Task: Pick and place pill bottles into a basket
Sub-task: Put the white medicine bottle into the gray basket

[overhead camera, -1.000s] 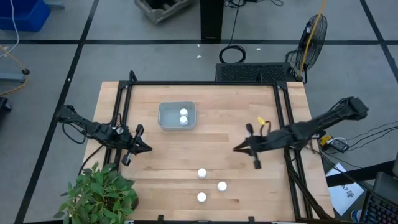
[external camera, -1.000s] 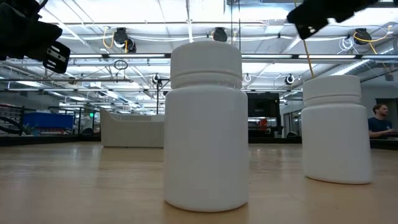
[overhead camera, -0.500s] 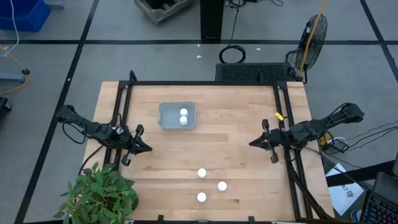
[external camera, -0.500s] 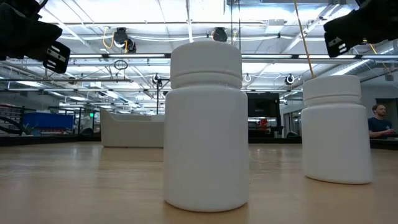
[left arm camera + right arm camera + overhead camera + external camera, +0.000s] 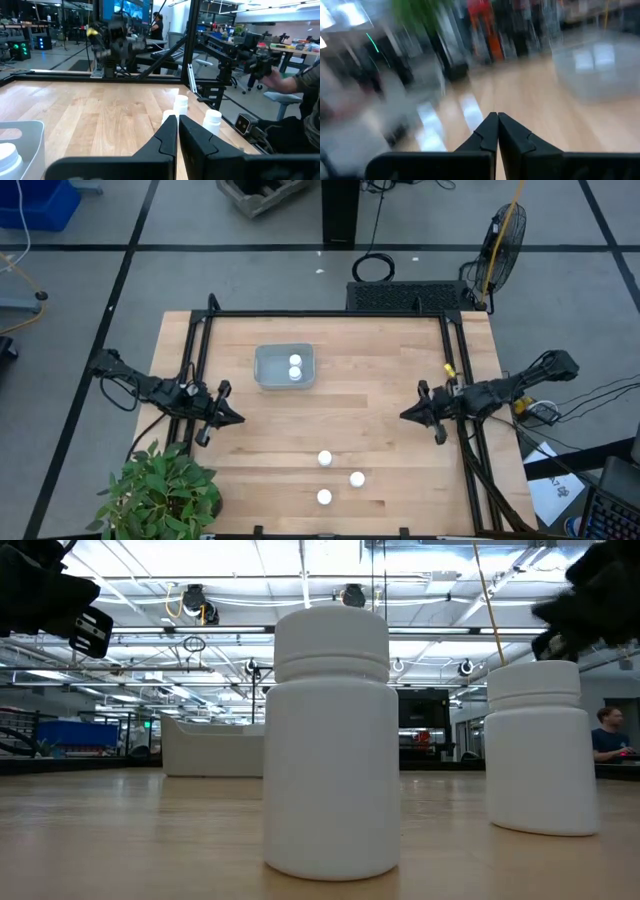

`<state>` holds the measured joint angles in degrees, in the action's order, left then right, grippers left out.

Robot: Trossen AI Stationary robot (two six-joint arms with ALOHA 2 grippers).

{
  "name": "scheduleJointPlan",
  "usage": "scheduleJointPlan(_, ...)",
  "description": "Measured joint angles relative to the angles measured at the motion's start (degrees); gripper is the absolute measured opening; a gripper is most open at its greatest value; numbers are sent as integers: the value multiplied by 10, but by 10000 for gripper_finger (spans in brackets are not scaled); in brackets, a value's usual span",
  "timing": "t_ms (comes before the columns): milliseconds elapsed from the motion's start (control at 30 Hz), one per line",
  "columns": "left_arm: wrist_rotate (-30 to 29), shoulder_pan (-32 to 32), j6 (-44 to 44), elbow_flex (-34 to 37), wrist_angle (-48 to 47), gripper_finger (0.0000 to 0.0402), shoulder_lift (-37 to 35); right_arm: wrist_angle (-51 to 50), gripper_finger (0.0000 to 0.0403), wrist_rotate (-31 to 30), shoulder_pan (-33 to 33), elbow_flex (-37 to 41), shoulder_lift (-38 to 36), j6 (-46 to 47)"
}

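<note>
The pale grey-blue basket [image 5: 285, 367] sits at the table's far left and holds two white pill bottles [image 5: 295, 366]. Three more white bottles [image 5: 324, 459] [image 5: 357, 478] [image 5: 324, 497] stand upright on their bases near the front edge; two loom large in the low view [image 5: 331, 740] [image 5: 540, 747]. My left gripper [image 5: 238, 419] is shut and empty at the left edge; its wrist view [image 5: 177, 120] shows the fingertips together. My right gripper [image 5: 404, 416] is shut and empty near the right edge; its blurred wrist view [image 5: 496, 118] shows the fingertips together.
A black frame [image 5: 330, 314] borders the wooden table. A potted plant [image 5: 160, 490] stands at the front left corner. Bare wood lies between the two grippers. A person [image 5: 608, 735] shows in the room beyond.
My right gripper has drawn back toward the table's right edge, from near the middle of the table, staying shut. The bottles and basket have stayed where they were.
</note>
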<state>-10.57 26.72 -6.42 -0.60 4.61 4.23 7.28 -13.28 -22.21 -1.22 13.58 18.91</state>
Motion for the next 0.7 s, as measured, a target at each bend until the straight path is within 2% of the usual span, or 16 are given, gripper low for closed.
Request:
scheduleJointPlan(133,-11,0,26,0,24,24,0,-24,4,-1,0,1,7,-3)
scheduleJointPlan(233,-22,0,40,0,66,24,0,-30,4,0,0,2,13,-5)
scheduleJointPlan(367,-70,-2,48,0,137,24,2,-17,4,-2,0,2,12,-5)
scheduleJointPlan(433,-72,-1,53,0,168,24,11,-16,4,-2,0,2,13,-5)
scheduleJointPlan(567,-92,-1,25,0,246,24,57,-16,4,-1,0,3,13,-5)
scheduleJointPlan(700,-117,-3,-15,0,297,24,140,-16,4,-2,0,3,13,-5)
